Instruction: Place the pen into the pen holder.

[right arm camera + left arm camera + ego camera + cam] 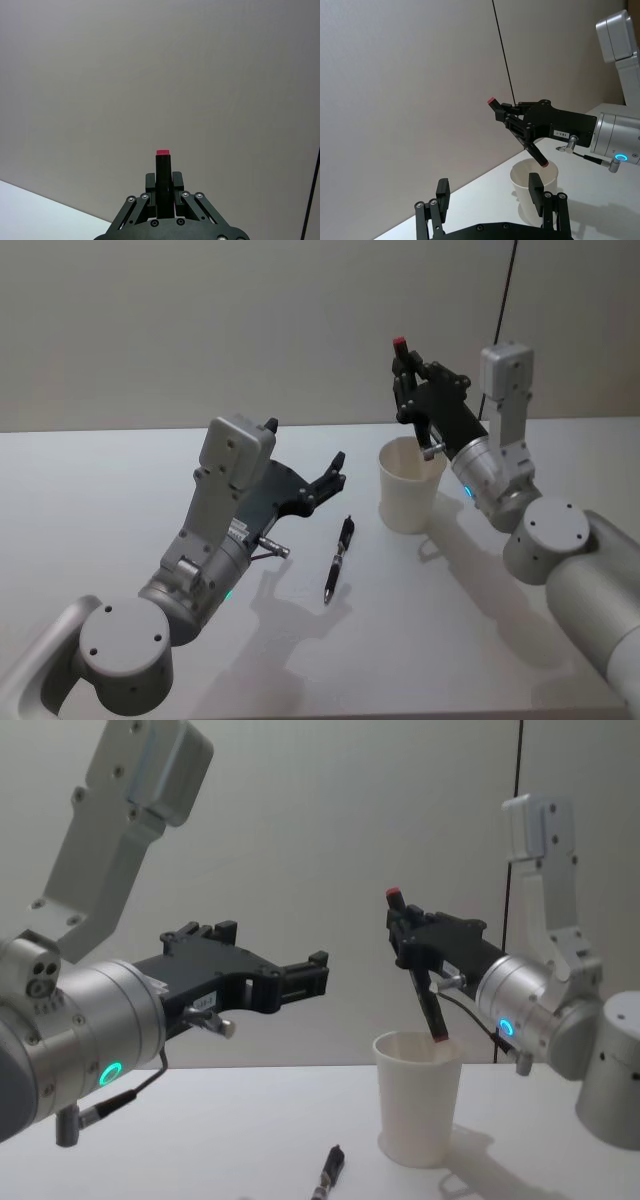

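We see the right gripper (406, 936) raised over the far right of the tabletop (120, 470), its fingers closed on the upper part of the pen (429, 1002), a black one with a red top end. The pen hangs tilted, red end up and leaning toward the robot's left. Its lower tip sits over the mouth of the pen holder (418, 1110) at about rim height; we cannot tell whether the tip has passed below the rim. The pen holder, a plain white paper cup, stands upright on the tabletop directly beneath that gripper. From the right wrist view we look along the closed fingers (150, 181) with the pen's red end poking out between them. The left gripper (489, 194) hangs in the air to the left of the cup, its fingers spread wide apart with nothing between them. A second pen (337, 560), dark as well, lies flat on the tabletop between the left gripper and the cup, touching neither.
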`<action>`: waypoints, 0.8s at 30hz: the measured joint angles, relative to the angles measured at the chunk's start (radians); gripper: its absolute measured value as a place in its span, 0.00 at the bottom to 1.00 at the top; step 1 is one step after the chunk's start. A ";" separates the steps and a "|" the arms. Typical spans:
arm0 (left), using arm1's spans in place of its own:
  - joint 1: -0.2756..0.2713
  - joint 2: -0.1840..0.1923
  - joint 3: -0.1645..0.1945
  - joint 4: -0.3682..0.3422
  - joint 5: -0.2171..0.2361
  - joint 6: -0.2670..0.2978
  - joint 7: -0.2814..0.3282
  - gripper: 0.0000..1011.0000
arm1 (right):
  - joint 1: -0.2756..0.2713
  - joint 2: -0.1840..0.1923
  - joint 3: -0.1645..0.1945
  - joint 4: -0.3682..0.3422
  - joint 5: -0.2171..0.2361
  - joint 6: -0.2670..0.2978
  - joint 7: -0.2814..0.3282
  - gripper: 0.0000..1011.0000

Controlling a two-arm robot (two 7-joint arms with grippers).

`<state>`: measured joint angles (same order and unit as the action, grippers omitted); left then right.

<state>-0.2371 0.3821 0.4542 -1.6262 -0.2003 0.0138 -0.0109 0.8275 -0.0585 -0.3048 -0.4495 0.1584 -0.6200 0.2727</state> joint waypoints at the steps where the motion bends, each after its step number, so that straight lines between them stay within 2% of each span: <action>1: 0.000 0.000 0.000 0.000 0.000 0.000 0.000 0.99 | 0.003 -0.001 0.000 0.006 0.000 -0.005 0.001 0.18; 21: 0.000 0.000 0.000 0.000 0.000 0.000 0.000 0.99 | 0.088 -0.039 0.007 0.224 0.008 -0.132 0.013 0.18; 24: 0.000 0.000 0.000 0.000 0.000 0.000 0.000 0.99 | 0.098 -0.043 0.008 0.251 0.007 -0.143 0.013 0.25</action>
<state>-0.2371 0.3821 0.4542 -1.6262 -0.2003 0.0138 -0.0109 0.9256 -0.1016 -0.2969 -0.1983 0.1653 -0.7632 0.2860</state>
